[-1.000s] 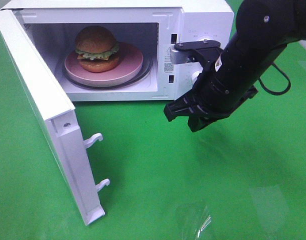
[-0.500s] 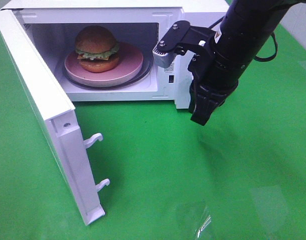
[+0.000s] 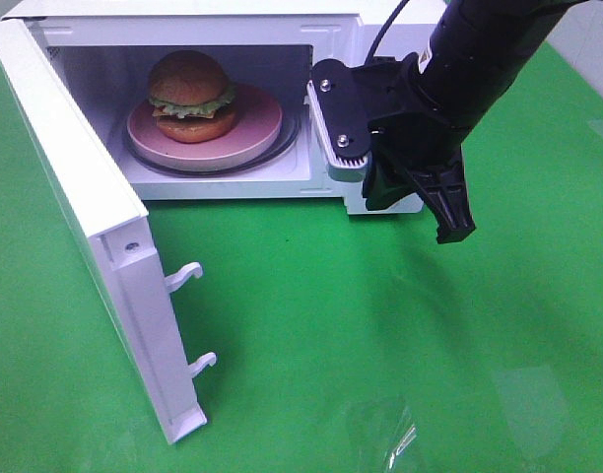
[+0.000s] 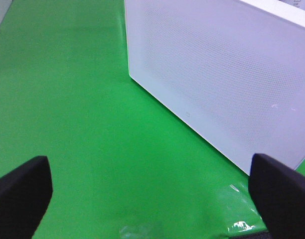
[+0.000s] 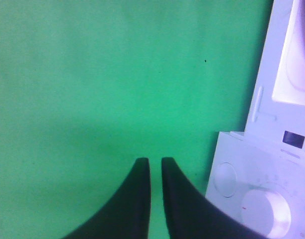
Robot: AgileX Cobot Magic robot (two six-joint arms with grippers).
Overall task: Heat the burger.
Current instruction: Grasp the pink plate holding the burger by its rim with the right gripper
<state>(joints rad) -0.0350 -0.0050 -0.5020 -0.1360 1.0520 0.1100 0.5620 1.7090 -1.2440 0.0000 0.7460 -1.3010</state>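
Moved since earlier: the right gripper (image 3: 455, 229) has swung round (a second ago it sat lower, aimed left across the worktop). It now hangs in front of the microwave's (image 3: 380, 12) right end, pointing down and to the right. Burger, plate and door have not shifted.

Burger (image 3: 189, 94): upright on the pink plate (image 3: 260, 123), inside the open cavity and towards its left rear.

Door (image 3: 75, 197): swung wide on its left hinge, free edge towards the camera, latch hooks showing.

Right jaws: almost together with a thin slit between them, holding nothing. The wrist view shows them over bare green worktop (image 5: 92, 74), just beside the control panel (image 5: 227, 174) and its dial (image 5: 264, 211).

Left gripper (image 4: 148, 172): jaws spread wide and empty. Its camera looks at the door's dotted outer face (image 4: 222, 74), which is near but not touched.

Step in hand: loading looks done (burger in, nothing gripped), so my guess is that shutting the door comes next, then the dial.

Deciding relation: the burger lies up-left of the right jaws and deeper in the cavity, well apart from them. It is round, so it has no long axis to line up. The door's outer face is turned towards the left arm, which is the nearer one for a push. The right jaws are the nearer ones to the dial.

Risk: a push high on the door could rock the microwave.
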